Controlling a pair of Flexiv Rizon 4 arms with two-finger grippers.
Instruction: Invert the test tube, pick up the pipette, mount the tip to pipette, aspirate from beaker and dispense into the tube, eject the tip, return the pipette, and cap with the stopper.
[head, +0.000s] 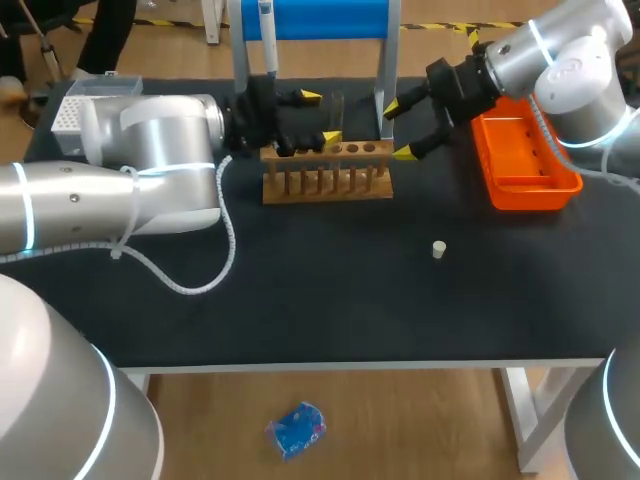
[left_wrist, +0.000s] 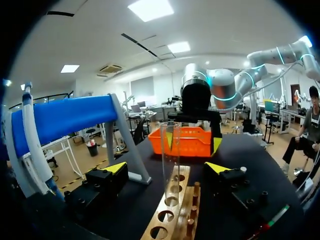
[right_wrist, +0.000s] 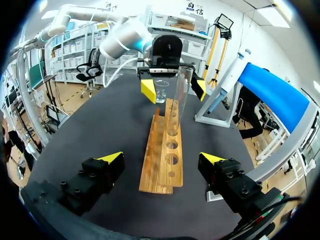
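The left gripper (head: 320, 117) hovers over the left part of the wooden rack (head: 327, 178), fingers spread. The upright test tube (left_wrist: 171, 160) stands in a rack hole between them, untouched. Behind, the pipette (head: 268, 40) hangs on the blue stand (head: 330, 18). The right gripper (head: 402, 128), also released, faces the rack's right end. The stopper (head: 438, 249) lies on the table (head: 300, 300) nearer the front edge, and the orange tray (head: 545, 185) sits rightmost.

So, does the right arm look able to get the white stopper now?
Probably yes: the stopper lies alone on the table, nothing near it, and the right gripper is open and empty.
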